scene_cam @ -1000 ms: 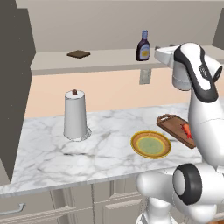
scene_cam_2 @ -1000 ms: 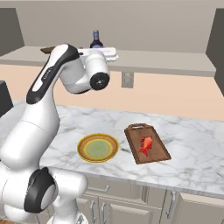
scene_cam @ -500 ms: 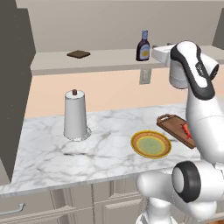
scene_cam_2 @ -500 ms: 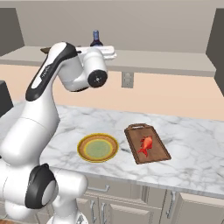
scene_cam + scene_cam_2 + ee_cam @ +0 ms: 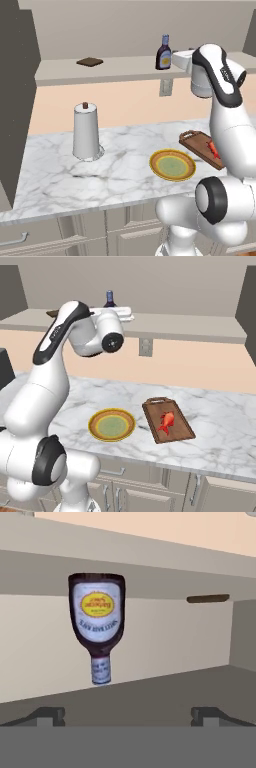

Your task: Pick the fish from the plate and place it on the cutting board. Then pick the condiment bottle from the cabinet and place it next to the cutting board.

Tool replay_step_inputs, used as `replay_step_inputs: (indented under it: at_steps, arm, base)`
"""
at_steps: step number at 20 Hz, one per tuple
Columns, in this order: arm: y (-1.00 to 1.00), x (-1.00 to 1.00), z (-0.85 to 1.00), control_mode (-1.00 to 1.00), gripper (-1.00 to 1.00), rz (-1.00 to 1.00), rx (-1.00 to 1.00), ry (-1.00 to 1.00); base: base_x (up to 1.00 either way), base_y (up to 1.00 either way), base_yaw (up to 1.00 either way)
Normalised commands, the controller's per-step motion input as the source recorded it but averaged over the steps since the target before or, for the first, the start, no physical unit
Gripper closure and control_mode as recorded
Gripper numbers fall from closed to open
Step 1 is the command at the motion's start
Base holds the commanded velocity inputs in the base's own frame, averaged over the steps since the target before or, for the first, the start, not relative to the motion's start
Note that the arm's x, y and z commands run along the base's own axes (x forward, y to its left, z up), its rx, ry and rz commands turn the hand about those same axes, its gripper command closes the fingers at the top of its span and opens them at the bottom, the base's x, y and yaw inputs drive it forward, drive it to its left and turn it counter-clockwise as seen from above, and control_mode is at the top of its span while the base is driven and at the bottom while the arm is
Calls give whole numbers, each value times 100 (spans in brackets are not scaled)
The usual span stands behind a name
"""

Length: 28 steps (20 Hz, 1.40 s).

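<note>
The white arm was seen raised high from the base, bent at the elbow, with the forearm turned level toward the back wall at the height of the cabinet (image 5: 115, 70). The hand was held roughly horizontal and rolled over, so that in the hand view the condiment bottle (image 5: 97, 624) appeared cap-down. The claw (image 5: 127, 714) was pointed at the shelf with its two dark fingertips (image 5: 47, 714) set wide apart and nothing between them. The condiment bottle (image 5: 163, 52) was noted upright on the cabinet ledge, just beyond the hand and apart from the fingertips; in the hand view it lay off to one side of the claw's midline rather than centred between the tips. In the right base view only the bottle's neck and cap (image 5: 109, 298) were seen above the arm's wrist.

A small flat dark brown slab (image 5: 90, 62) was recorded lying further along the same ledge, well apart from the bottle.

On the marble surface (image 5: 220, 421), the plate (image 5: 112, 424) was noted with nothing on it. The cutting board (image 5: 168, 420) lay just beside the plate, handle toward the wall, and the fish (image 5: 167, 421) was seen resting on it near its middle. A paper-towel roll (image 5: 86, 131) stood upright on the surface, well apart from the plate.
</note>
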Motion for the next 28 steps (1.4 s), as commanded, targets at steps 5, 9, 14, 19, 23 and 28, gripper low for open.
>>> replay_step_inputs:
  at_steps: [5, 9, 14, 19, 23, 28]
  arm:
    - [0, 11, 0, -100, -100, 0, 0, 0]
    - [3, 12, 0, -100, -100, 0, 0, 0]
    - [1, 14, 0, -100, -100, 0, 0, 0]
    - [1, 13, 0, -100, -100, 0, 0, 0]
    - [1, 14, 0, -100, -100, 0, 0, 0]
    - [1, 14, 0, -100, -100, 0, 0, 0]
  base:
    - [0, 0, 0]
    - [0, 0, 0]
    - [0, 0, 0]
    - [0, 0, 0]
    - [0, 0, 0]
    - [0, 0, 0]
